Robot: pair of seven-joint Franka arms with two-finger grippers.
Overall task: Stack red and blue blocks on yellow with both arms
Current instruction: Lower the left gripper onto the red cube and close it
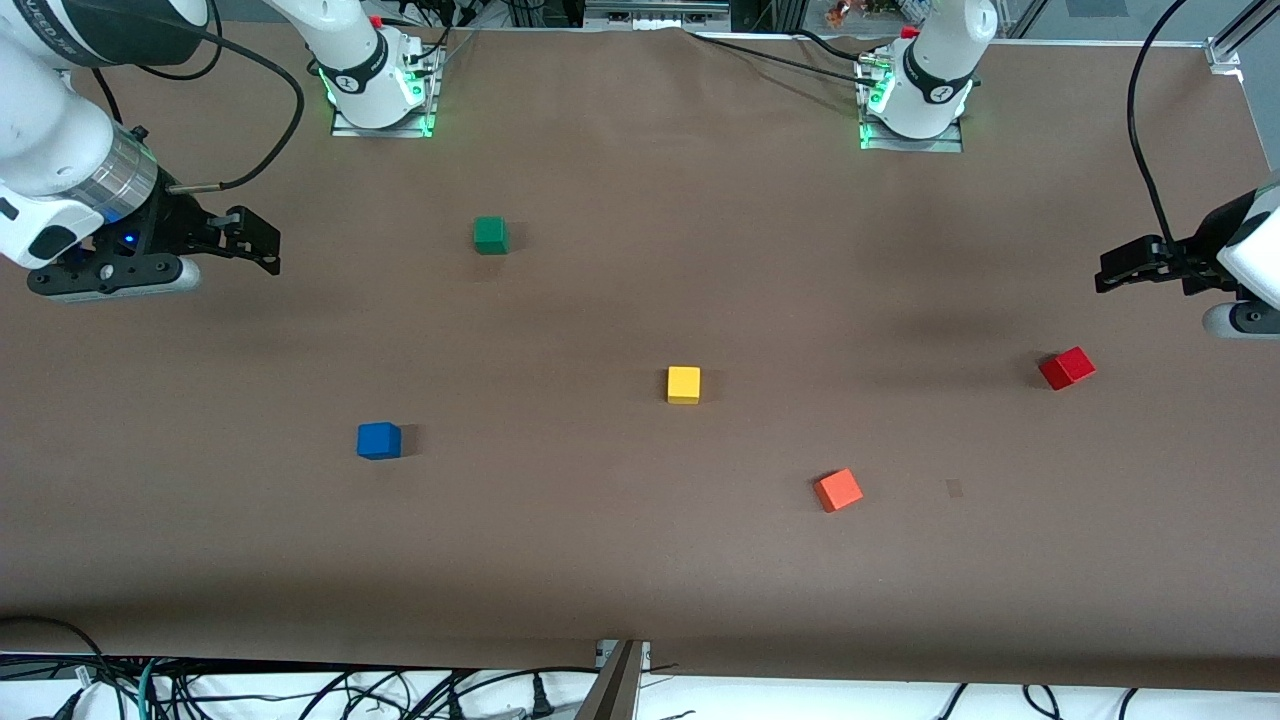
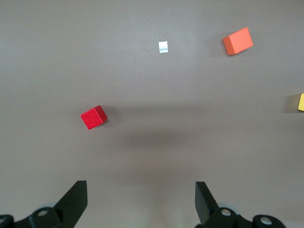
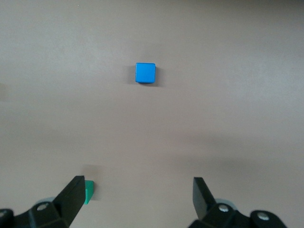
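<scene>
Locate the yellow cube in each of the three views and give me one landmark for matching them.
Front view: the yellow cube sits alone mid-table.
Left wrist view: only a sliver of it shows, cut off by the picture's edge.
Right wrist view: not in it.
Shared landmark: the orange-red cube, nearer the front camera and toward the left arm's end, also shows in the left wrist view.

Brown table (image 1: 640,560), green cube (image 1: 490,235), yellow (image 1: 684,384), blue block (image 1: 379,440), red block (image 1: 1066,368), orange-red cube (image 1: 838,490)

Table (image 1: 640,580): brown cloth is covering it, wrinkling slightly along the robots' edge.
Cables (image 1: 300,695): black ones are tangling below the camera-side edge.
Light: shining evenly, casting soft shadows.
</scene>
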